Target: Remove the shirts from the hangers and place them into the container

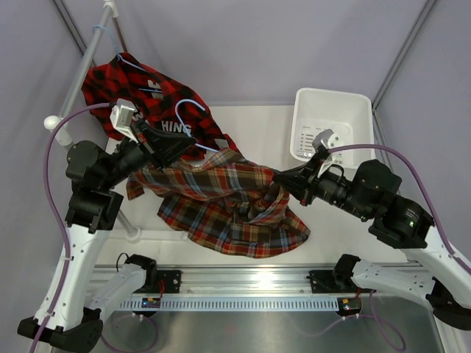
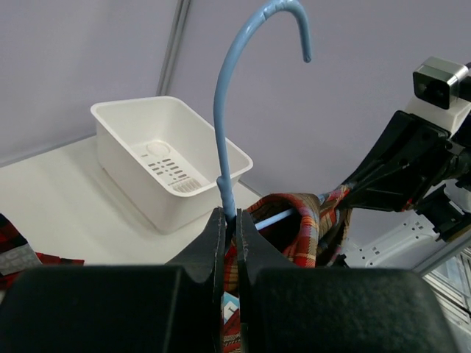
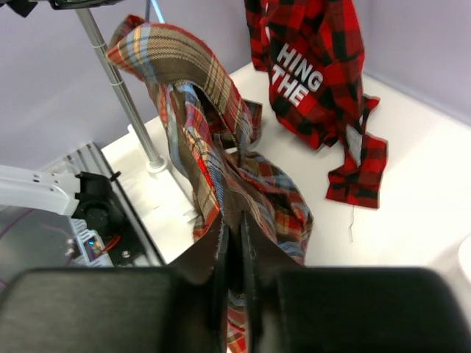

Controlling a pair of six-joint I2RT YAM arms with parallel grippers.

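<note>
Over the middle of the white surface (image 1: 254, 125), the multicolour plaid shirt (image 1: 221, 198) is stretched between the two arms, its lower folds pooled on the surface near the front edge. On the left side the left claw (image 2: 231, 218) is pressed together on the neck of a light-blue wire hanger (image 2: 219, 132), just below the hook, which curves up and over above the fingers. The shirt's collar end is bunched around the hanger's wire right beside that grip. The right claw (image 3: 233, 222) has its fingers drawn together and clamped on a fold of the same plaid shirt, with fabric draping away on both sides of them. Behind the plaid shirt, toward the back left corner, the red-and-black check shirt (image 1: 125, 84) hangs from the rack pole (image 3: 121, 88) on a second hanger (image 1: 131, 64), white lettering showing on it and its tail lying on the surface. The white basket (image 1: 359, 118) stands at the back right of the surface, apart from both shirts, with no cloth in it and the slotted holes in its base showing.
</note>
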